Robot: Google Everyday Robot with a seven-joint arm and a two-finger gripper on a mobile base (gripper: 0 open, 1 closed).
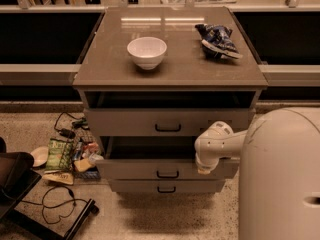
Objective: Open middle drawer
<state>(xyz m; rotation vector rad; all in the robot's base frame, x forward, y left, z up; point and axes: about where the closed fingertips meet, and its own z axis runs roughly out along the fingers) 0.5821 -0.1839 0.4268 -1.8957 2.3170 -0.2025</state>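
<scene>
The grey cabinet (170,74) has three drawers. The middle drawer (150,168) stands pulled out past the others, its low front showing a small black loop handle (167,174) and a dark gap above it. The top drawer (125,122) is taller-fronted and also stands a little out. The lowest drawer (135,186) sits just below. My white arm reaches in from the right, and my gripper (204,168) rests at the right end of the middle drawer's front, well right of the handle.
A white bowl (146,52) and a blue chip bag (218,40) lie on the cabinet top. Snack packets (60,155), cables (55,204) and a dark chair base (15,184) lie on the floor at the left. My white body (280,174) fills the lower right.
</scene>
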